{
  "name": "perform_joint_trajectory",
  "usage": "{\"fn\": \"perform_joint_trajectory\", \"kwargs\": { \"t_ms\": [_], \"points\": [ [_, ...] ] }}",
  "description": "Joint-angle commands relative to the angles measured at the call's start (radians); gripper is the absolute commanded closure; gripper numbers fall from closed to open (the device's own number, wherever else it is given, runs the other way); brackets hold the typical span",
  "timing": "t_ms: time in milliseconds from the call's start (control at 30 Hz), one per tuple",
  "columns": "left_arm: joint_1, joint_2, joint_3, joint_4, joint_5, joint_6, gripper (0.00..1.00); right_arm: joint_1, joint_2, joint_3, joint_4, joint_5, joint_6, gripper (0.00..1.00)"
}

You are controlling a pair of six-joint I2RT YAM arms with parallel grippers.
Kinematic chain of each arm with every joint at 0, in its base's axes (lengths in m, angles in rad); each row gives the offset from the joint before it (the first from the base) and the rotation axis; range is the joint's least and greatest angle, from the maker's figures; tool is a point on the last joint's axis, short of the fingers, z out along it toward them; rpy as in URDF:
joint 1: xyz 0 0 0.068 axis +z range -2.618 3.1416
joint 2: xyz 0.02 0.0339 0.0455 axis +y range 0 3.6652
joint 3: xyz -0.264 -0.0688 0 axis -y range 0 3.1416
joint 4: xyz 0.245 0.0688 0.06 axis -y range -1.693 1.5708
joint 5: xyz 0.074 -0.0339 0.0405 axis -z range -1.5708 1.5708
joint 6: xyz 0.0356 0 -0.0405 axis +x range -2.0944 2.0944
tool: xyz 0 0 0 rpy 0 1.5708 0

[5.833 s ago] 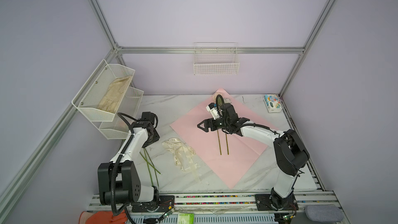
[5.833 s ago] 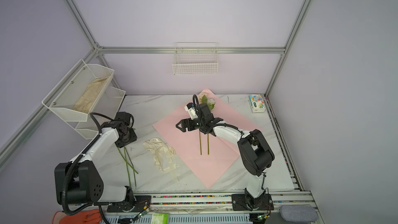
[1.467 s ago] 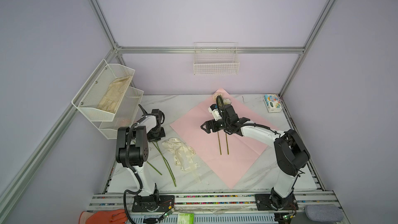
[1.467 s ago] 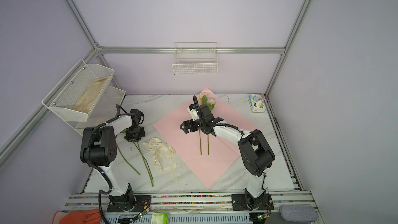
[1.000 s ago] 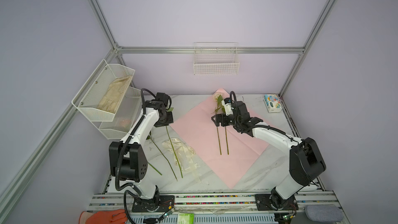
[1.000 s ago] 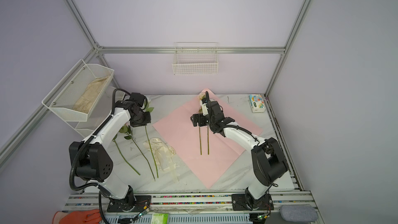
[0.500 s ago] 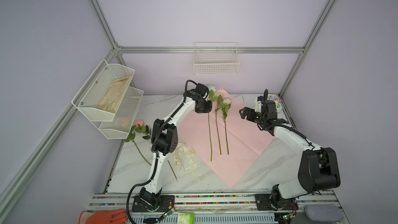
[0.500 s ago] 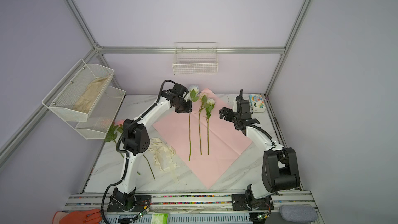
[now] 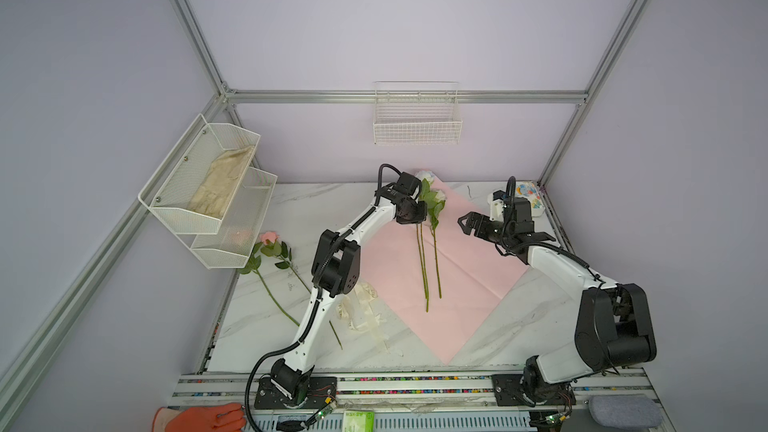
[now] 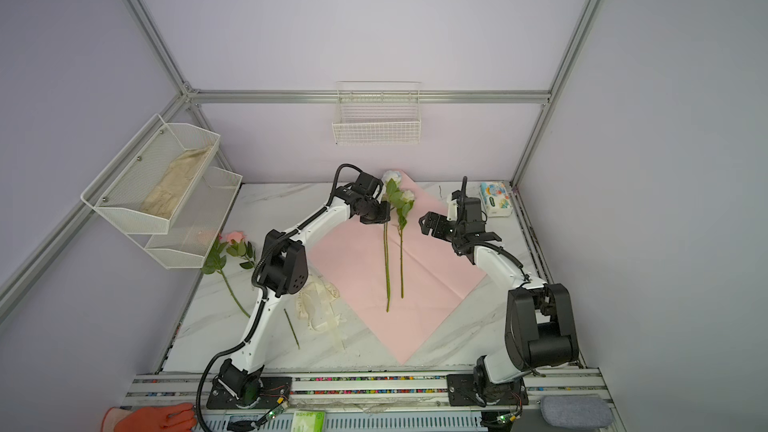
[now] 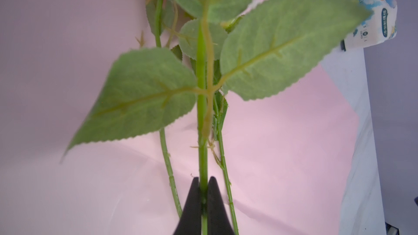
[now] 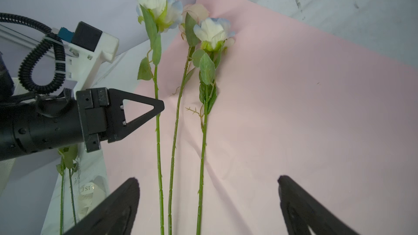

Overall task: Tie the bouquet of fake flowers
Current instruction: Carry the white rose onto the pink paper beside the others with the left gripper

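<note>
left jaws: pinching rose stem [image 11: 202, 154] | right jaws: wide open, empty | risk: thin stem swivels in pinch, lands crossing laid stems [image 12: 204, 136]

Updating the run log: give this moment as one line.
left gripper: shut on rose stem | right gripper: open, empty | pink paper: two roses lying
</note>
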Motion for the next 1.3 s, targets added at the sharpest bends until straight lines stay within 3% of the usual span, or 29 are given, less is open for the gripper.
{"fn": "perform_joint_trajectory", "kwargs": {
  "t_ms": [0,300,633,900,1100,1267],
  "points": [
    [0.039,-0.058,-0.011,0.035,-0.044,0.012,0.97,-0.005,0.015,-0.003,0.004,-0.031,0.004,0.03],
    [0.064,-0.035,0.044,0.022,0.08,0.028,0.98,-0.005,0.044,-0.001,0.013,-0.053,0.006,0.03],
    [0.049,0.019,0.122,0.09,0.291,-0.096,0.98,-0.006,0.045,0.001,0.015,-0.05,0.005,0.03],
    [0.028,0.096,0.155,0.143,0.281,-0.119,0.98,-0.005,0.044,-0.001,0.013,-0.055,0.006,0.03],
    [0.013,0.12,0.169,0.139,0.204,-0.094,0.95,-0.005,0.045,0.003,0.007,-0.054,0.004,0.03],
    [0.013,0.094,0.163,0.095,0.17,-0.047,0.72,-0.005,0.043,0.003,0.004,-0.054,0.004,0.03]
  ]
}}
